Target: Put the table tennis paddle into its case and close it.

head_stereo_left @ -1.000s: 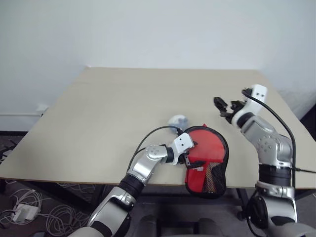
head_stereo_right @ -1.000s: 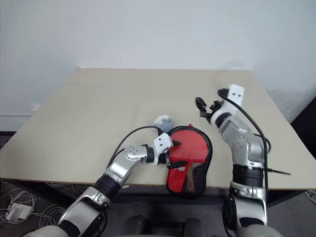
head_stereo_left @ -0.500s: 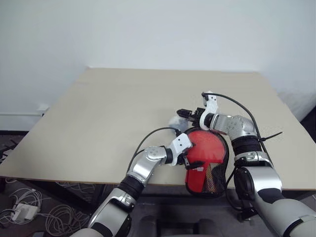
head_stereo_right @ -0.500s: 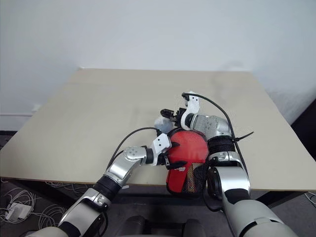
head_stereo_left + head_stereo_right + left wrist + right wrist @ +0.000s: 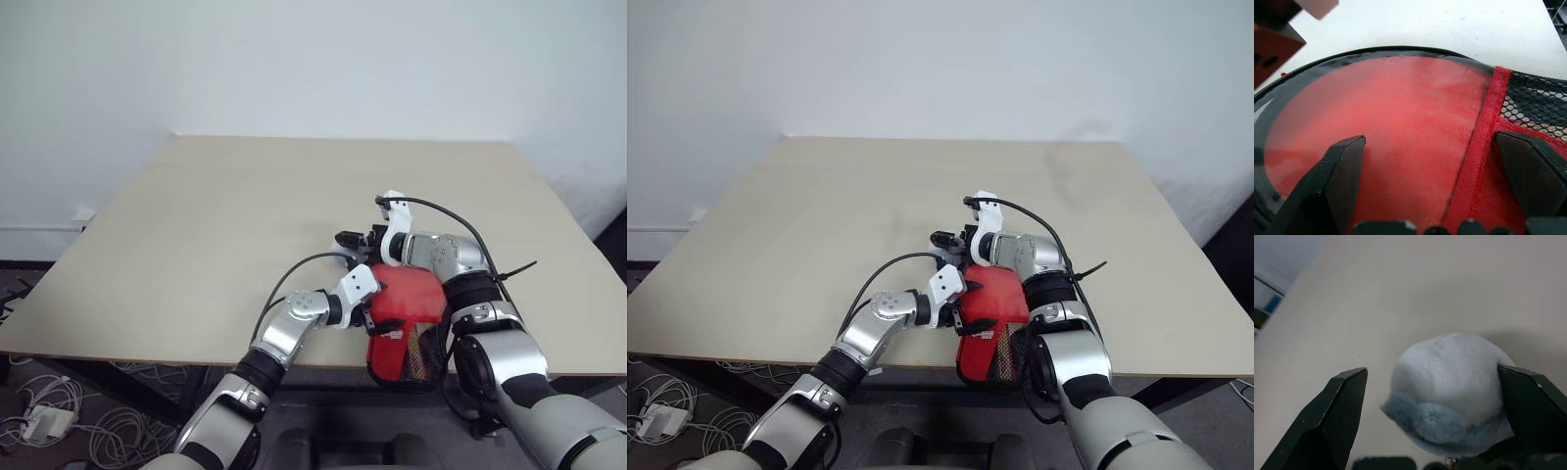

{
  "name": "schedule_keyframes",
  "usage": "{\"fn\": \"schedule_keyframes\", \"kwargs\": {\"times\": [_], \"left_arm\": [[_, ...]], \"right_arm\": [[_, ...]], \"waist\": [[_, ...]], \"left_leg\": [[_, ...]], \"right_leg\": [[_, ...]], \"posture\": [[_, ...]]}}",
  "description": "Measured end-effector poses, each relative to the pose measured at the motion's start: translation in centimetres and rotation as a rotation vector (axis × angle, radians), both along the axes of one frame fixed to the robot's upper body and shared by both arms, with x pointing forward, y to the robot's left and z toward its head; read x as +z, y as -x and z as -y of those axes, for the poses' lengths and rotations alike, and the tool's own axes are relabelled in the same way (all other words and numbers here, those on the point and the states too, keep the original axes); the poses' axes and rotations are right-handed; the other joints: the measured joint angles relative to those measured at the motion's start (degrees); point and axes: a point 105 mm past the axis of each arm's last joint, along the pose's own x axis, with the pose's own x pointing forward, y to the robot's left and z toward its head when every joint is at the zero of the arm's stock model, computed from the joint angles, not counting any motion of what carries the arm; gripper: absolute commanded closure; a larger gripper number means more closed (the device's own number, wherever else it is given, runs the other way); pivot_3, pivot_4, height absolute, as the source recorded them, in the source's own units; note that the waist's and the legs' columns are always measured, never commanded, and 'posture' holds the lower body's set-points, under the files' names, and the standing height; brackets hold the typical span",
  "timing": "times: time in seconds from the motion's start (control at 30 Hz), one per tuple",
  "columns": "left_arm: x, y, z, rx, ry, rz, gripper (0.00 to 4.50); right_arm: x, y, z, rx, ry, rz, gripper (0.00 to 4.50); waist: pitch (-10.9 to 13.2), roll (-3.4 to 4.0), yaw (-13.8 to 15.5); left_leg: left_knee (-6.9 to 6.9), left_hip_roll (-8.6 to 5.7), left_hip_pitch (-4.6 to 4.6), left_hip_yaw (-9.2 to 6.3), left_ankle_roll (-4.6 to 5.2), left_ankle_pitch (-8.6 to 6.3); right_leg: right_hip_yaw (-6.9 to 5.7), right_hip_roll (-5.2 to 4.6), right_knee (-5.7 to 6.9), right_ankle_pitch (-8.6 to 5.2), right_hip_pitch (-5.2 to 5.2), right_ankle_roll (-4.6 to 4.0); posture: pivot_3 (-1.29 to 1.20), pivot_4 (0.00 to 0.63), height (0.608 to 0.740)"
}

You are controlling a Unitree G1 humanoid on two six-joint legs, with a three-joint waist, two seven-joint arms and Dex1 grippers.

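Note:
The case [image 5: 411, 304] lies flat at the table's front edge, its clear half showing red [image 5: 1400, 122] and its black mesh end [image 5: 1542, 107] hanging over the edge. I cannot tell the table tennis paddle apart from the red under the plastic. My left gripper [image 5: 380, 311] is open at the case's left rim, one finger on each side of the red panel [image 5: 1429, 139]. My right gripper [image 5: 351, 243] reaches over the case's far rim. It is open around a small grey-white fluffy ball [image 5: 1449, 382], one finger against the ball and the other apart from it.
The beige table [image 5: 225, 215] stretches away to a white wall, with bare surface to the left and behind the case. Loose cables [image 5: 59, 416] lie on the floor below the table's left corner.
My right arm swung left and down from above the table's right side to the fluffy ball behind the case. The left arm and the case stayed put.

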Motion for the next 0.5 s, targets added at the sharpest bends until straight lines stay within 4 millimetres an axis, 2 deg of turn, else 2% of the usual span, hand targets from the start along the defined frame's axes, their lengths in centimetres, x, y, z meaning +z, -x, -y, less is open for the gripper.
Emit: {"fn": "schedule_keyframes", "kwargs": {"times": [0.17, 0.23, 0.33, 0.4, 0.5], "left_arm": [[-0.04, -0.02, -0.04, 0.001, 0.000, 0.000, 0.00], [-0.07, -0.03, -0.10, 0.003, -0.001, -0.001, 0.00], [-0.08, -0.04, -0.09, 0.004, -0.002, -0.003, 0.00], [-0.08, -0.05, -0.08, 0.004, -0.003, -0.003, 0.00], [-0.07, -0.05, -0.07, 0.004, -0.003, -0.004, 0.00]], "right_arm": [[-0.98, 0.07, 0.36, 0.023, 0.162, 0.076, 2.60], [-0.93, 0.22, 0.18, 0.040, 0.179, 0.094, 3.35], [-0.94, 0.47, -0.08, 0.052, 0.185, 0.109, 4.18], [-0.95, 0.67, -0.26, 0.057, 0.171, 0.113, 4.48], [-0.61, 0.90, -0.60, 0.056, 0.119, 0.118, 4.49]], "waist": [[-0.01, -0.01, -0.01], [-0.01, -0.02, -0.01], [-0.03, -0.04, -0.01], [-0.04, -0.06, 0.00], [-0.04, -0.06, 0.00]], "left_leg": [[0.00, 0.00, 0.05, 0.00, 0.00, 0.00], [0.00, 0.00, 0.10, 0.00, 0.00, 0.00], [0.00, 0.00, 0.11, 0.00, 0.00, 0.00], [0.00, 0.00, 0.11, 0.00, -0.01, 0.00], [0.00, 0.01, 0.11, -0.01, -0.01, 0.00]], "right_leg": [[0.00, 0.00, 0.00, 0.00, 0.02, 0.00], [0.00, 0.00, 0.01, 0.00, 0.04, 0.00], [0.00, 0.00, 0.01, 0.00, 0.05, 0.00], [0.00, 0.00, 0.01, 0.00, 0.06, 0.00], [0.00, 0.00, 0.01, 0.00, 0.06, 0.00]], "posture": [[0.00, 0.000, 0.740], [0.00, 0.000, 0.740], [0.00, 0.000, 0.740], [0.00, 0.000, 0.740], [0.00, 0.000, 0.740]]}}
